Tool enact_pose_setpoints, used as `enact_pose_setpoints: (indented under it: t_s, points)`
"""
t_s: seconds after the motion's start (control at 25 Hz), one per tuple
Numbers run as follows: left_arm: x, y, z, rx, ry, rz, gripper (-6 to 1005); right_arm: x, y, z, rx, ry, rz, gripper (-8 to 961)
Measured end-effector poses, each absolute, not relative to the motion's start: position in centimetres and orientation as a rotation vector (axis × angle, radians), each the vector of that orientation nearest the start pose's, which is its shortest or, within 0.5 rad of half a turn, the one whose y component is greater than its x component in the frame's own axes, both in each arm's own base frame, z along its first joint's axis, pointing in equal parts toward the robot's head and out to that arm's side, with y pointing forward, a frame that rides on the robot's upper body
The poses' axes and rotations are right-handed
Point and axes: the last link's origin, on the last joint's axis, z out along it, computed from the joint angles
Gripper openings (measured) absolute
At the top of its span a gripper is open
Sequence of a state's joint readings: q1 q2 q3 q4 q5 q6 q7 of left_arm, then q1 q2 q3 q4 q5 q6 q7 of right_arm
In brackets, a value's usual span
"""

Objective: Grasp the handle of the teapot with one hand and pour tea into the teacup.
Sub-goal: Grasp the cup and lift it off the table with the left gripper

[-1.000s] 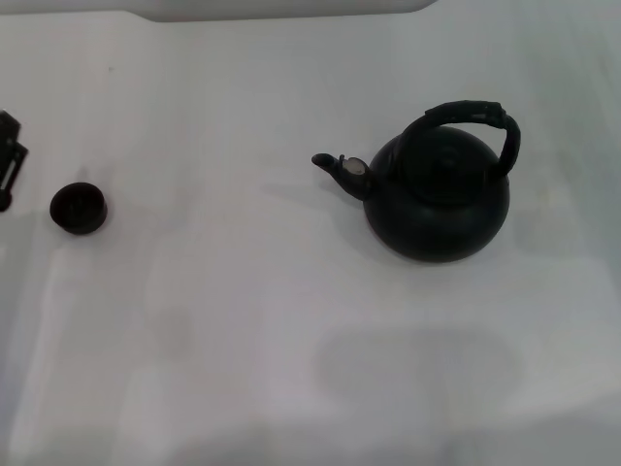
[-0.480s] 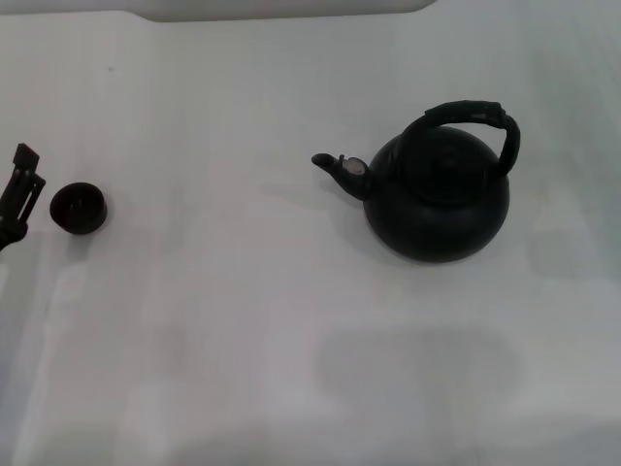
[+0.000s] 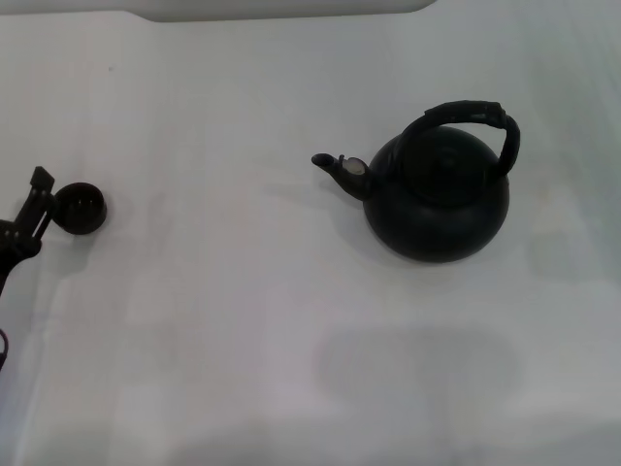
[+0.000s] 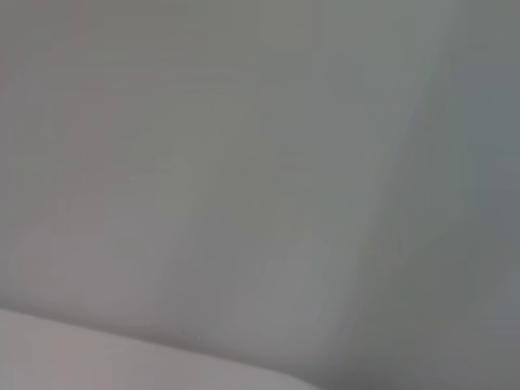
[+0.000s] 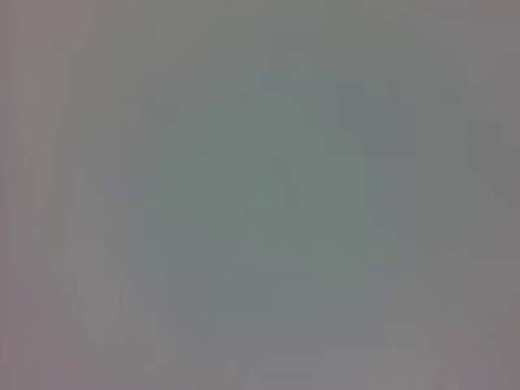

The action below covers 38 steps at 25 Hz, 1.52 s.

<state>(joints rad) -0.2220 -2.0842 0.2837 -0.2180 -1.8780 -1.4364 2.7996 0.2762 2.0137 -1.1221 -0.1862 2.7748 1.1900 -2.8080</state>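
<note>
Currently approach step | left pincer [image 3: 37, 199] at tabletop [image 3: 243, 320] left edge, just beside teacup [image 3: 80, 208], opening unclear, holds nothing | right pincer unseen | teapot [image 3: 437, 194] upright, well apart, handle [image 3: 471, 116] ungrasped | next: grasp teacup with left pincer.

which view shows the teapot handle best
The head view: the handle arches whole over the teapot, nothing in front of it. Neither the left wrist view nor the right wrist view shows it, only blank grey.
</note>
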Motion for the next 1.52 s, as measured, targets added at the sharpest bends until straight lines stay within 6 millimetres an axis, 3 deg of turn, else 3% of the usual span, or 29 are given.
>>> enact_pose_setpoints:
  t_s: [1.52]
  points:
    - [-37.0, 23.6, -6.2, -1.675, -0.911, -0.679, 877, 38.8, 29.5, 5.2, -1.539, 0.524, 0.609, 795]
